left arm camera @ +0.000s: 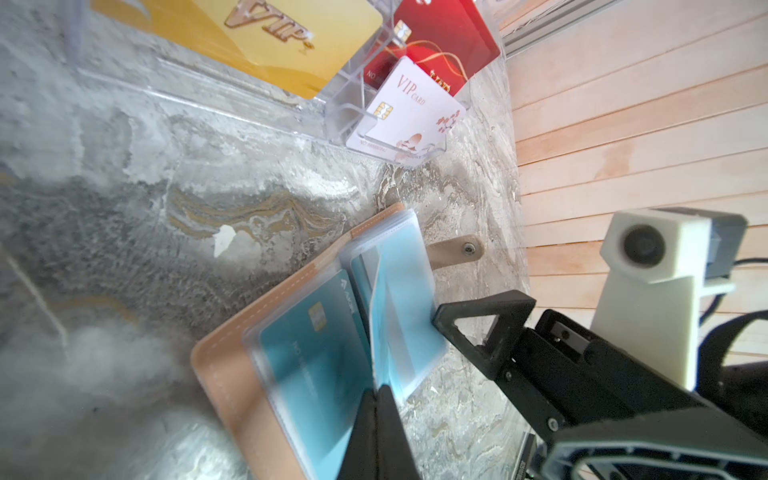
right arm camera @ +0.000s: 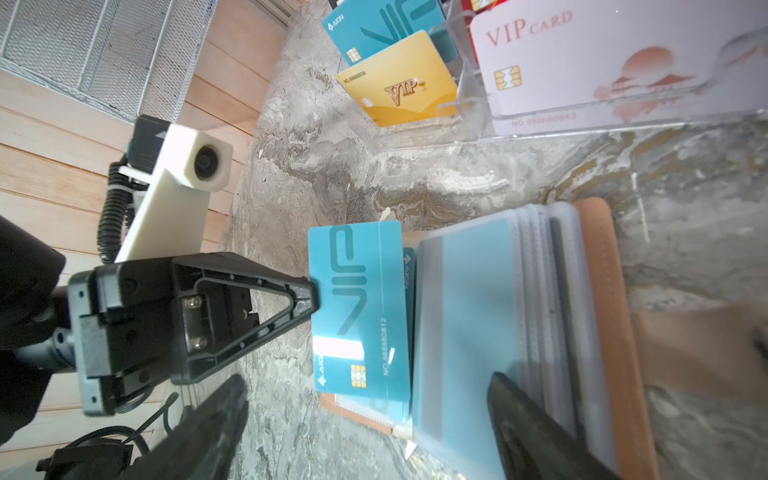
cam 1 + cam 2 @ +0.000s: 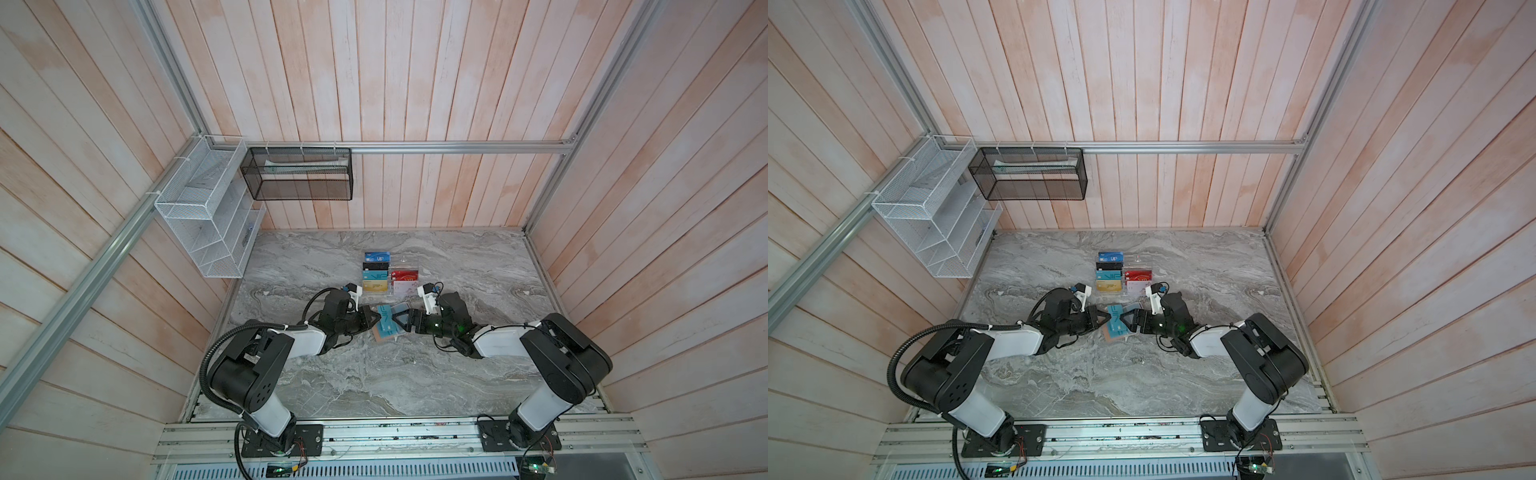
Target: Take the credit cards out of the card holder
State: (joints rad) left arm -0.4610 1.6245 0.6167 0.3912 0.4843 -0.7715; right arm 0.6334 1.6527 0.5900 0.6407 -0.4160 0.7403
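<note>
Both arms reach low and inward, meeting at the open holder (image 1: 224, 374) just in front of the stand (image 1: 345, 120). The left gripper (image 2: 311, 291) pinches a teal card (image 2: 357, 307) by its edge. The right gripper (image 3: 400, 323) gapes wide, one finger (image 2: 532, 419) against the sleeve pages. In both top views the grip is too small to read; the right wrist view shows it plainly.

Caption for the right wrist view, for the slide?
Left end effector shut on a teal VIP card at the open card holder; right end effector open over it.
</note>
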